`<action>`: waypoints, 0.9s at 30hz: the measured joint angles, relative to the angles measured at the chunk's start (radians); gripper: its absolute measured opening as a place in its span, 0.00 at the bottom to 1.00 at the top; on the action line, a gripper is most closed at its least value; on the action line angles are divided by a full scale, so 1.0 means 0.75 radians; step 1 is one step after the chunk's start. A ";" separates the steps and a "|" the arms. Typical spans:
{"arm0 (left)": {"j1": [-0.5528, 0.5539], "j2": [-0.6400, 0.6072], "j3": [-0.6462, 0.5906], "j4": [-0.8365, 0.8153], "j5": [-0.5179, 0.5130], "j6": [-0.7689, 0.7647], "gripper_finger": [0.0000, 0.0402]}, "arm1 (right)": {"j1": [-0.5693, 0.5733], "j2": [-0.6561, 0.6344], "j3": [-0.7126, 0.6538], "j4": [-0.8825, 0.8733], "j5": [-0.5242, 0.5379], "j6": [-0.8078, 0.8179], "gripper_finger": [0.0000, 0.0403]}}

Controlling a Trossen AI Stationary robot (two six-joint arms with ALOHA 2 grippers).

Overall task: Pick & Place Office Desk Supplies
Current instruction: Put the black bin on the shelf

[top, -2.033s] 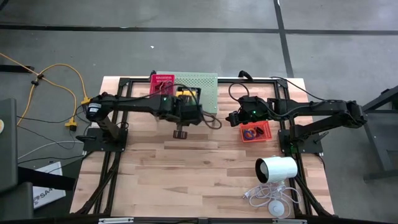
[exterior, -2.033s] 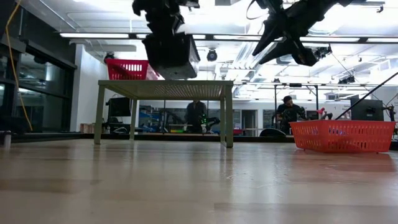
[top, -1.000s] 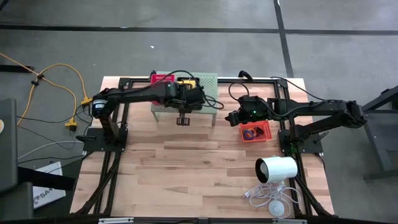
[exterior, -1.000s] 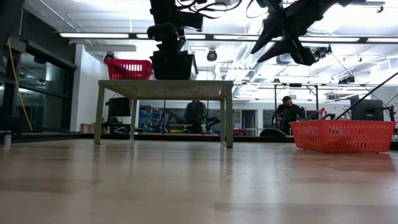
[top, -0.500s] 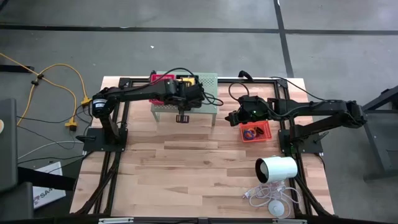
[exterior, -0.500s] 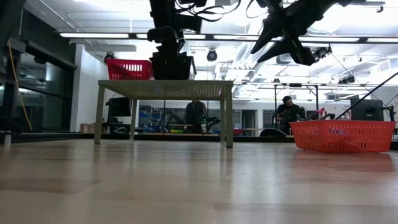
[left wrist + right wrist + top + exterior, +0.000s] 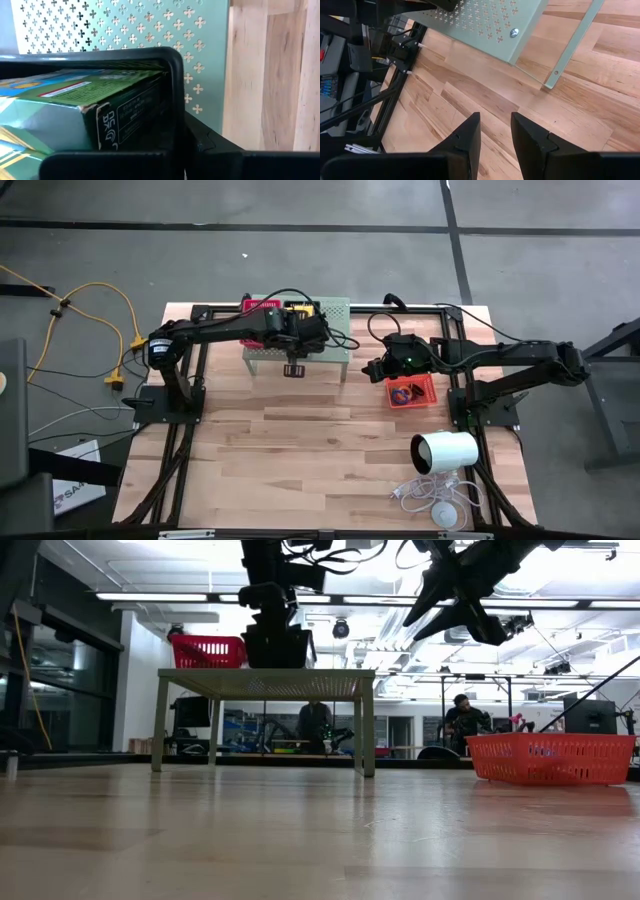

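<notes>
Left pincer (image 7: 294, 367), apparently closed on a black tray (image 7: 172, 100) of boxed supplies, sets it on the green stand (image 7: 335, 310); right pincer (image 7: 492, 131) waits half-open, sorting unfinished.

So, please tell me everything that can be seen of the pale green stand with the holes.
The pale green stand looks like thin painted metal. Its flat top is punched with small clover-shaped holes, and it stands upright on slim legs on the wooden table, at the far side. A red mesh tray sits on its top near one end. The left tool hangs over its front edge. A screw head shows on its top.
</notes>
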 joint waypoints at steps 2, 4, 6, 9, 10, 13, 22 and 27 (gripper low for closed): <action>0.000 0.000 0.000 -0.001 0.000 -0.005 0.04 | 0.000 0.000 0.000 0.000 0.000 0.000 0.24; 0.000 0.000 -0.001 0.001 -0.002 -0.016 0.06 | 0.000 0.000 0.000 0.000 0.000 0.000 0.24; 0.000 -0.001 -0.001 0.001 -0.003 -0.016 0.08 | 0.000 0.000 0.000 0.000 0.000 0.000 0.24; 0.000 -0.003 -0.001 0.003 -0.005 -0.017 0.10 | 0.000 0.000 0.000 0.000 0.000 0.000 0.24; 0.000 -0.004 -0.001 0.004 -0.005 -0.016 0.10 | 0.000 0.000 -0.001 0.000 0.000 0.000 0.24; 0.000 -0.004 -0.001 0.004 -0.005 -0.016 0.12 | 0.000 0.000 0.000 0.000 0.000 0.000 0.24; 0.000 -0.004 -0.001 0.010 -0.015 -0.016 0.14 | 0.000 0.000 0.000 0.000 0.000 0.000 0.24; -0.001 -0.003 -0.001 0.009 -0.034 -0.016 0.14 | 0.000 0.000 0.000 0.000 0.000 0.000 0.24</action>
